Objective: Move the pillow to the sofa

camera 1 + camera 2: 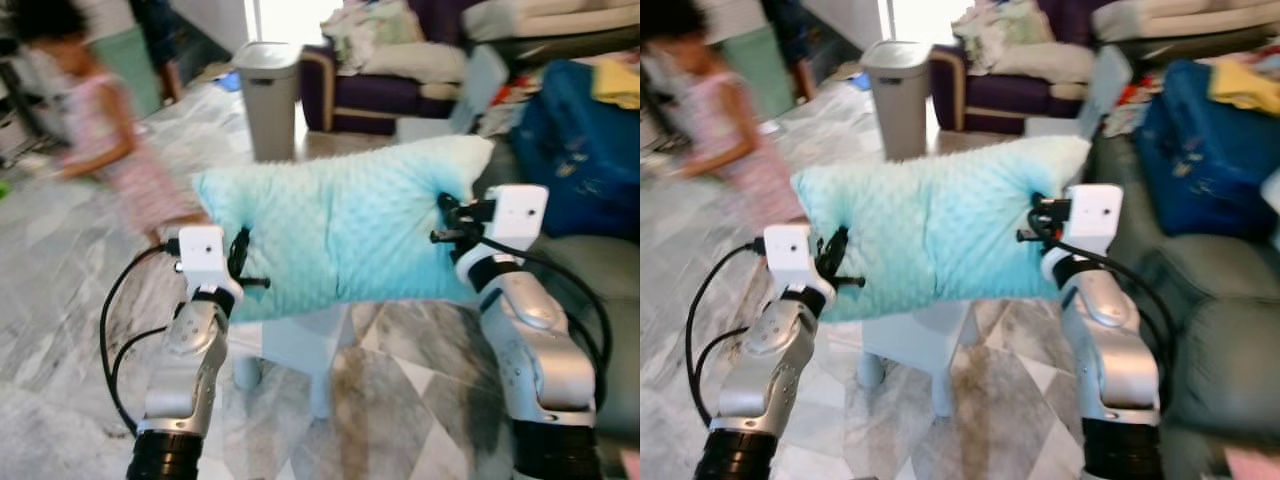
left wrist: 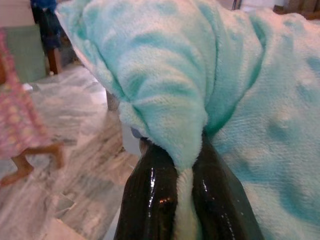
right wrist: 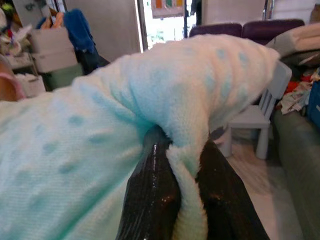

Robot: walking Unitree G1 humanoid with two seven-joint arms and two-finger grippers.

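We had the mint dotted pillow (image 1: pixel 340 230) held up above a small white table (image 1: pixel 295 345), our left gripper (image 2: pixel 184 200) pinching one end, our right gripper (image 3: pixel 187 195) pinching the other, the grey sofa (image 1: pixel 1230 330) just beside us on the right.

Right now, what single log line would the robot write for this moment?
left hand: shut on pillow | right hand: shut on pillow | pillow: held up above white stool | sofa: on the robot's right
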